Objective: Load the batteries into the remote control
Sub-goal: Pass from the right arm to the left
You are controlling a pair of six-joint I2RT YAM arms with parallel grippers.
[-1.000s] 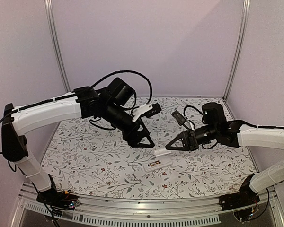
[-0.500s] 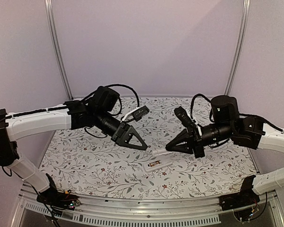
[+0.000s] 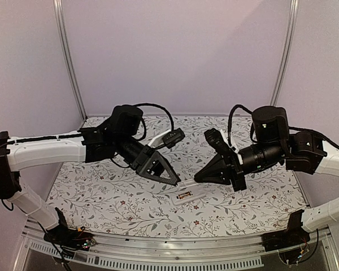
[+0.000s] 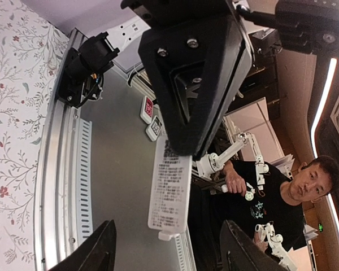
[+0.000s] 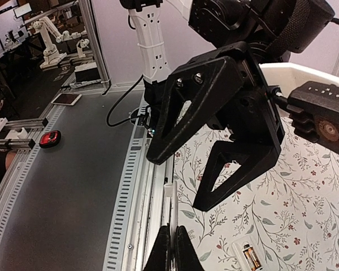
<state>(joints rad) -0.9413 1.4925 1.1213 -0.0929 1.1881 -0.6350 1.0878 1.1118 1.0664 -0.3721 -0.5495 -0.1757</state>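
Left tool [image 3: 175,182] & right tool [image 3: 197,179] tips nearly meet; white cover [image 3: 187,183] fills gap betw them, no passage there. Remote control [image 3: 189,195] lies on desk [image 3: 101,195] just under tips, blocks straight descent. Desk outboard & beyond each tool: open room.

White arm shells [image 3: 48,148], black joints [image 3: 127,120], looping black cables [image 3: 158,105].
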